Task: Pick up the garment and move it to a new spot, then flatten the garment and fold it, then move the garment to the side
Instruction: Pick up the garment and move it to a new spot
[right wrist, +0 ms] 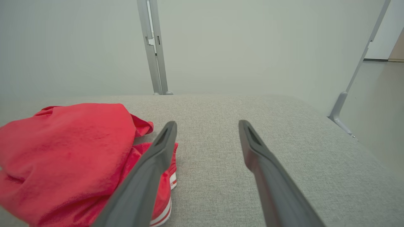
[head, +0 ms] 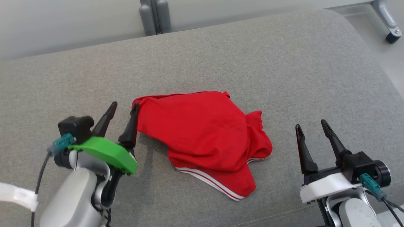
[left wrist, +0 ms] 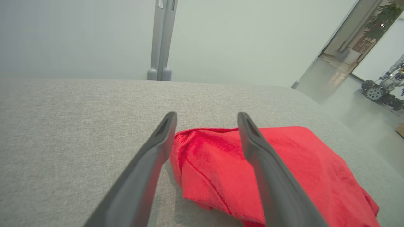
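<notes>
**A:** Garment, where?

**B:** Red garment [head: 205,132], a crumpled heap lying loose on the grey cushion [head: 284,63], roughly mid-surface. White-striped hem [head: 217,186] on its near edge. Nothing has hold of it.

**A:** Left side?

**B:** Left gripper [head: 124,105] at the garment's left corner. Jaws wide apart, gripping nothing. In the left wrist view that corner [left wrist: 202,148] lies between the two fingers, unpinched. One fingertip [head: 135,107] sits right at the cloth's edge; contact uncertain.

**A:** Right side?

**B:** Right gripper [head: 311,124] to the garment's right, apart from it, over bare cushion. Jaws fully spread, empty. The right wrist view has the heap [right wrist: 69,148] off to the left of the fingers.
</notes>
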Tool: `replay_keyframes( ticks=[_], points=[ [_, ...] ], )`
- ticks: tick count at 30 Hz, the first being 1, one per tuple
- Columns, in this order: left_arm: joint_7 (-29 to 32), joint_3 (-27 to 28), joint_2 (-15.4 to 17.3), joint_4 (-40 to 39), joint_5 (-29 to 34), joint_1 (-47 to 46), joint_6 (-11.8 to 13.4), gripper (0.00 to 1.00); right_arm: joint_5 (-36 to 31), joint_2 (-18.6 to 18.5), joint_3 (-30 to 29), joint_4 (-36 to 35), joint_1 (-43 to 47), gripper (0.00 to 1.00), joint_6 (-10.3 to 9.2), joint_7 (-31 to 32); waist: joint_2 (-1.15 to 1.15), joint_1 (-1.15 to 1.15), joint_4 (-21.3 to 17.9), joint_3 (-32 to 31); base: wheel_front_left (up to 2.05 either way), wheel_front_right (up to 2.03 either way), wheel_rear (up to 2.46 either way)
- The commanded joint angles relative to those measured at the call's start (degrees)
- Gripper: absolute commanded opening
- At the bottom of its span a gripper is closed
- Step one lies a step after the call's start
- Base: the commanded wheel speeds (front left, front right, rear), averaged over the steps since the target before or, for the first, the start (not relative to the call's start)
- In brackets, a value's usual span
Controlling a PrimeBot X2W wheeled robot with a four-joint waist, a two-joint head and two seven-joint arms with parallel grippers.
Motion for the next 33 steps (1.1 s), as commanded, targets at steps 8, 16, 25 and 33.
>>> replay_keyframes(
  ticks=[8,16,25,33],
  points=[
    [-5.74,1.16,3.34,-13.66,3.62,17.31,6.80,1.00,-1.71,-2.72,-0.66,-2.41,6.03,1.00,-0.03,-0.18,0.00,0.00,5.19,-7.58,0.00,0.00,0.00],
    [-7.01,8.61,2.70,-19.22,12.81,27.78,9.26,1.00,-2.86,-3.92,-0.97,-3.04,9.46,1.00,-0.04,-0.18,0.00,0.00,7.68,-8.39,0.00,0.00,0.00],
    [-6.97,18.87,-2.03,-19.63,21.63,34.99,3.71,1.00,-3.57,-4.03,-1.13,-2.01,10.78,1.00,-0.04,-0.18,0.00,0.00,8.02,-8.38,0.00,0.00,0.00],
    [-6.98,25.49,-5.86,-17.10,26.51,37.89,-3.06,1.00,-3.35,-2.91,-3.23,-0.42,11.45,1.00,-0.04,-0.18,0.00,0.00,8.01,-8.68,0.00,0.00,0.00]
  ],
)
